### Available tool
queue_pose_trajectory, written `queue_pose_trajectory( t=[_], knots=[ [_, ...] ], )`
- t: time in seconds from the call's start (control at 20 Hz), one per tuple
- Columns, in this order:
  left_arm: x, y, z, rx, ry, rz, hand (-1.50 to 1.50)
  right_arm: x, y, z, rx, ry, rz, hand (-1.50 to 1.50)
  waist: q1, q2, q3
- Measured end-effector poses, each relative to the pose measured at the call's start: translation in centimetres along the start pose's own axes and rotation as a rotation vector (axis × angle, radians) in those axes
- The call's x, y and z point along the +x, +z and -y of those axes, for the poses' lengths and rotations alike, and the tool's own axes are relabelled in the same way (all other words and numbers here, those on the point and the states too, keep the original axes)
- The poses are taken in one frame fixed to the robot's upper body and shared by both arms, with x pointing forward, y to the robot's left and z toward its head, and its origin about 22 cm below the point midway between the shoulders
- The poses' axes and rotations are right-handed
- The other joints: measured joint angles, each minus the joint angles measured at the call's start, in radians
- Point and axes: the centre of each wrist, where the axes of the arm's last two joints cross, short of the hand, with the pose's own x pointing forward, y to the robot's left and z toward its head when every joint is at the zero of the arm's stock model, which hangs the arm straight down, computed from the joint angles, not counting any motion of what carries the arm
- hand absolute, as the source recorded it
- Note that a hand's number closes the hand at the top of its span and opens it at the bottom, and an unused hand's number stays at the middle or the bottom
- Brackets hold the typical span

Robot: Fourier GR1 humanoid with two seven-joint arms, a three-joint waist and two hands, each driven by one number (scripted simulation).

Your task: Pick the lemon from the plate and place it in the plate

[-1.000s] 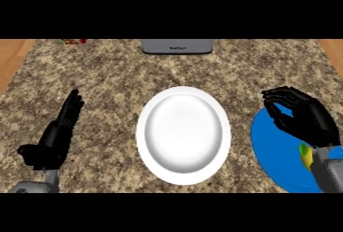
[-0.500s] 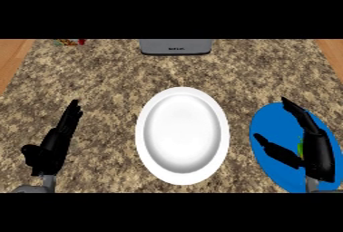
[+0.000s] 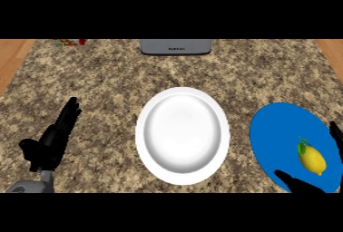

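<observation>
A yellow lemon [image 3: 312, 160] with a small green leaf lies on the blue plate [image 3: 281, 136] at the right edge of the counter. A white plate [image 3: 182, 135] stands in the middle with nothing on it. My right hand [image 3: 298, 183] shows only partly at the lower right corner, its thumb below the lemon and a finger [image 3: 335, 136] at the right edge beside it, open and not touching the lemon. My left hand [image 3: 52, 141] rests open at the left, fingers straight and pointing up.
A grey appliance [image 3: 175, 46] sits at the counter's far edge, top centre. Small red and green items [image 3: 70, 42] lie at the far left corner. Wooden floor shows beyond both side edges of the speckled counter [image 3: 107, 81].
My right hand has drawn back toward the lower right corner, uncovering the lemon on the blue plate. The left hand has hardly moved.
</observation>
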Motion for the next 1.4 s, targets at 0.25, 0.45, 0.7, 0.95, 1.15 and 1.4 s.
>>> queue_pose_trajectory(
  t=[0.25,0.45,0.7,0.95,1.15,1.4],
  knots=[
    [-0.4,0.4,-0.2,0.001,-0.001,-0.003,0.00,0.7,1.1,3.6,0.107,0.193,-0.108,-1.50,0.002,0.001,-0.002],
    [-0.6,0.2,-0.2,-0.005,-0.005,0.004,0.00,1.5,0.9,4.9,0.227,0.336,-0.206,-1.50,0.008,0.003,-0.002],
    [-0.3,0.1,0.0,-0.016,0.002,0.002,0.00,3.5,-0.2,5.0,0.313,0.400,-0.316,-1.50,0.012,0.002,0.000],
    [-0.8,0.2,0.1,-0.009,0.006,0.000,0.00,3.8,-1.3,4.9,0.358,0.469,-0.402,-1.50,0.013,0.002,0.000],
    [-0.3,-0.5,-0.2,-0.011,-0.001,0.002,0.00,3.8,-2.0,4.4,0.392,0.532,-0.456,-1.50,0.013,0.002,0.001],
    [-0.1,0.0,-0.6,-0.010,-0.001,0.002,0.00,2.4,-3.1,4.2,0.434,0.569,-0.500,-1.50,0.014,0.002,0.001]
  ],
)
